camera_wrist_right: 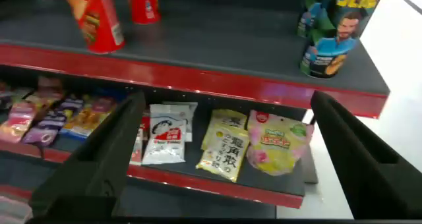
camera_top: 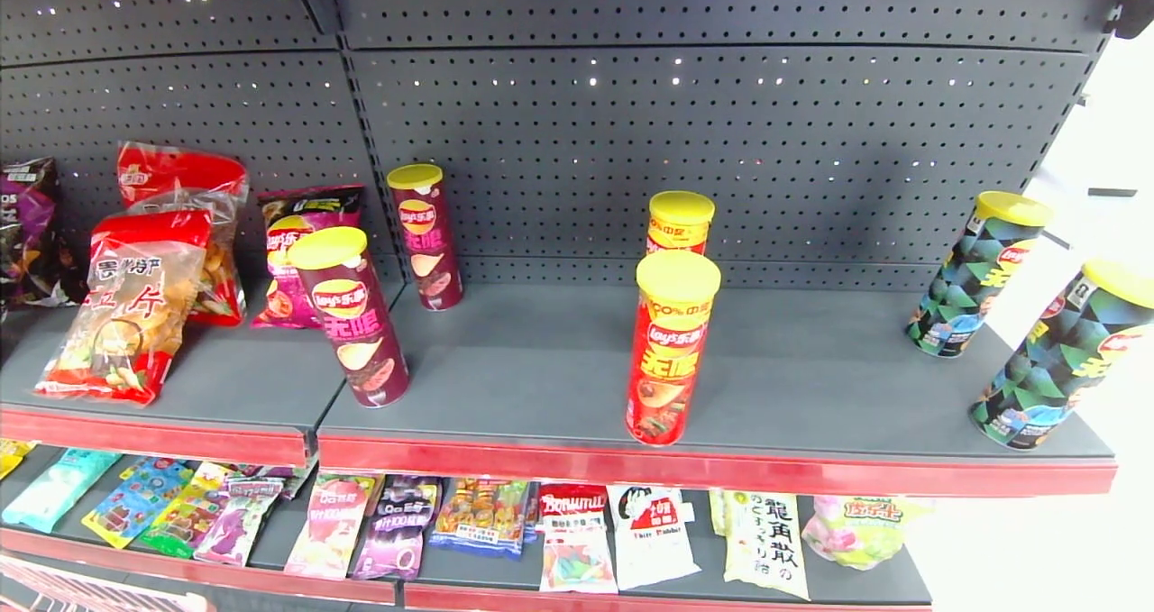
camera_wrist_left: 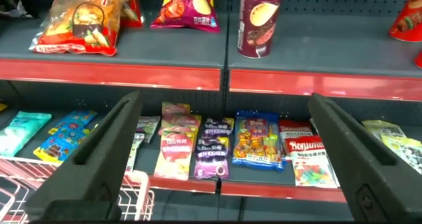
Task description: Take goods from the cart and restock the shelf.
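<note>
Right up close, my left gripper point(camera_wrist_left: 224, 100) is spread wide with nothing between its fingers, and my right gripper point(camera_wrist_right: 227, 97) is just as open and just as bare. Both face the shelf point(camera_top: 541, 369), where the cans point(camera_top: 672, 346) stand upright with wide gaps between them. The cart point(camera_wrist_left: 142, 191) is what matters here: its wire rim sits low on my left side, down below the lower tier of packets point(camera_wrist_left: 214, 148). So the left arm looks the nearer one, and I reckon the reach goes down and leftward. What the cart carries I can't tell, as its inside is out of sight.
</note>
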{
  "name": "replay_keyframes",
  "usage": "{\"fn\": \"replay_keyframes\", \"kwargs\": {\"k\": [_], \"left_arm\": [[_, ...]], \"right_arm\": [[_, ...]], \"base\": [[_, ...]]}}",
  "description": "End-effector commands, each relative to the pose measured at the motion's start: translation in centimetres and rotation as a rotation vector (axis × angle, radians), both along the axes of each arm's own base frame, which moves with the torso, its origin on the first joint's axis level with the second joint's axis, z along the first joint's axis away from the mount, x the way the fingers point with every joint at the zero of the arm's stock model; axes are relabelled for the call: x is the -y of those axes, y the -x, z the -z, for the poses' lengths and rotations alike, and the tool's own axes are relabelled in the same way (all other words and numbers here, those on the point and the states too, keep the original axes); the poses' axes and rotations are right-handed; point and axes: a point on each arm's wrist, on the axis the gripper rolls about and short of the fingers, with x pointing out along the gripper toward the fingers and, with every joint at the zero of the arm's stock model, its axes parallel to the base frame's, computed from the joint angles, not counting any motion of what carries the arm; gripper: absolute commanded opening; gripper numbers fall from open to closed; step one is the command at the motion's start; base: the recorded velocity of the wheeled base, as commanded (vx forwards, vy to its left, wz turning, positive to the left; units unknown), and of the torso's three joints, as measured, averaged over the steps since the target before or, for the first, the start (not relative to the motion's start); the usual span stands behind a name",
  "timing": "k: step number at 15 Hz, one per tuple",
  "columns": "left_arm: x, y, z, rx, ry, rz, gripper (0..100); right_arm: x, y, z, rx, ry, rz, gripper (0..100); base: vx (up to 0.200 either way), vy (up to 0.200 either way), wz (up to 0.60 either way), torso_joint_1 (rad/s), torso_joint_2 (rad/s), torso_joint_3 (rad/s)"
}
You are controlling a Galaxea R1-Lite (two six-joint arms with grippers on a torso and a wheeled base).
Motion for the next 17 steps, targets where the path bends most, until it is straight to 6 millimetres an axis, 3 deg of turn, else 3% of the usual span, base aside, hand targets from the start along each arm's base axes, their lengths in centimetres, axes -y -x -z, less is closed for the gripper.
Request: {"fn": "replay_keyframes", "kwargs": {"k": [1, 3, 7, 17], "left_arm": [[0.00, 0.00, 0.01, 0.000, 0.001, 0.000, 100], [0.06, -0.30, 0.72, -0.005, -0.024, 0.027, 100], [0.07, -0.30, 0.71, -0.003, -0.012, 0.031, 100], [0.07, -0.30, 0.71, -0.003, -0.008, 0.031, 100]], "right_arm": [[0.10, -0.07, 0.56, 0.002, -0.001, 0.050, 100], [0.48, -0.18, 0.70, 0.011, -0.038, 0.220, 100], [0.10, -0.55, 1.23, 0.036, -0.016, 0.054, 100], [0.21, -0.54, 1.42, 0.013, -0.035, 0.101, 100]], "base": [[0.000, 0.000, 0.00, 0.000, 0.00, 0.000], [0.000, 0.000, 0.00, 0.000, 0.00, 0.000], [0.000, 0.000, 0.00, 0.000, 0.00, 0.000], [0.000, 0.000, 0.00, 0.000, 0.00, 0.000]]}}
